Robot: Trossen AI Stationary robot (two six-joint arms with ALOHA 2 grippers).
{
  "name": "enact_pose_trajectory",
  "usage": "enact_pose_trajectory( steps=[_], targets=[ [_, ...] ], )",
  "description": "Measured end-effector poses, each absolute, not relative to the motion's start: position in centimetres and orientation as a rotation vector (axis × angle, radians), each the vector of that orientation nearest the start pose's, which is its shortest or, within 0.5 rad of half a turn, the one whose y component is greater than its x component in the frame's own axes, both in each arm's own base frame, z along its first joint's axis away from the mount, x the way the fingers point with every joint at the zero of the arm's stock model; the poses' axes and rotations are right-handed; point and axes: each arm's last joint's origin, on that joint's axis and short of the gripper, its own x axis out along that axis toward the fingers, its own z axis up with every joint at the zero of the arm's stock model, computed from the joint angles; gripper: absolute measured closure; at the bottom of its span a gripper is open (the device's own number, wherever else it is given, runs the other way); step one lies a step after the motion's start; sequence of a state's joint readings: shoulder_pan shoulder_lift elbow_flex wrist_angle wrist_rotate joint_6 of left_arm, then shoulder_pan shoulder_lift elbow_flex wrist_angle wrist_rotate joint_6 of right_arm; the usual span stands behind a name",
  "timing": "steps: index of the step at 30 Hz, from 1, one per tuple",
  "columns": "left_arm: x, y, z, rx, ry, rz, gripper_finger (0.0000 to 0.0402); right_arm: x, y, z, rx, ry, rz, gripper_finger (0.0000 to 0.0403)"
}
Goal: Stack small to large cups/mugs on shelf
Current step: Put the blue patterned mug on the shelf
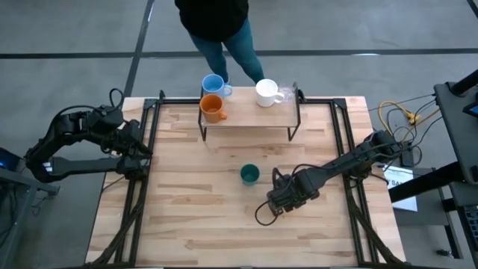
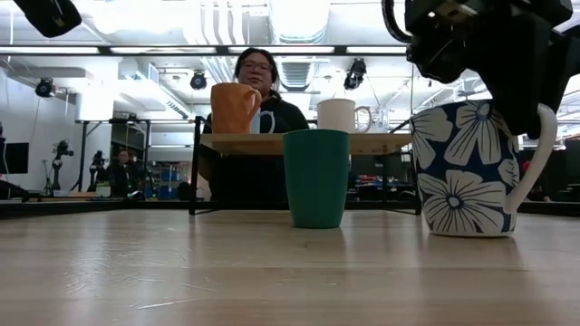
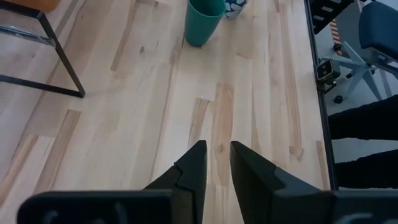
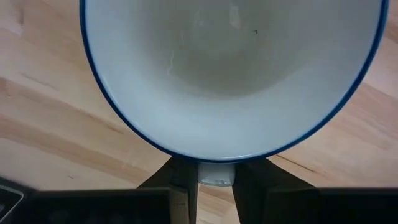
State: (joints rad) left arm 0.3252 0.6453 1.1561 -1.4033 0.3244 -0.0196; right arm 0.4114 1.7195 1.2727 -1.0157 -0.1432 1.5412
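Mugs were the business here, and the nearest to the low camera was a floral mug [image 2: 469, 170], dark blue with white flowers, standing upright on the table [image 1: 194, 224] under the right gripper [image 1: 286, 196]. From the right wrist view the fingers were pinching its white handle from above, one finger on each side. I judged it a stiff glazed ceramic, fairly heavy for a handle pinch, slick, and liable to chip or swing if it slipped; the hold was on the handle itself, a thin loop. Just beside it, toward the table's middle, stood a dark green cup [image 1: 249, 175], handleless and upright, apart from the mug; probably lighter, best taken across its rim. Farther back, the shelf [image 1: 250, 119] carried an orange mug [image 1: 213, 109] at its left end, with a light blue mug [image 1: 214, 86] near it at the back edge, and a white mug [image 1: 267, 93] with a clear glass [image 1: 290, 94] close by toward the right end. The left gripper [image 1: 142, 146] waited at the table's left edge, its fingers slightly parted and empty. Beyond the table stood a person [image 1: 220, 30].
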Motion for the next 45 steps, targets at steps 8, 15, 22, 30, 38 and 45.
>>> enact_pose_trajectory(
  steps=[8,15,22,30,38,45],
  targets=[
    [5.3,0.9,36.0,-0.298,0.847,0.020,0.0345,28.9,12.9,22.0,0.991,1.459,-0.724,0.0345],
    [5.3,0.9,36.0,-0.298,0.847,0.020,0.0345,28.8,12.8,22.2,0.979,1.468,-0.707,0.0345],
    [5.4,0.9,36.1,-0.296,0.842,0.021,0.0345,28.9,12.2,23.0,0.946,1.485,-0.675,0.0345],
    [5.4,0.9,36.1,-0.293,0.843,0.026,0.0345,29.5,10.1,26.0,0.841,1.527,-0.610,0.0345],
    [5.4,0.9,36.1,-0.293,0.843,0.026,0.0345,30.5,7.4,29.4,0.779,1.478,-0.554,0.0346],
    [5.4,0.9,36.1,-0.293,0.843,0.026,0.0345,31.4,4.7,32.2,0.745,1.381,-0.515,0.0346]
  ],
)
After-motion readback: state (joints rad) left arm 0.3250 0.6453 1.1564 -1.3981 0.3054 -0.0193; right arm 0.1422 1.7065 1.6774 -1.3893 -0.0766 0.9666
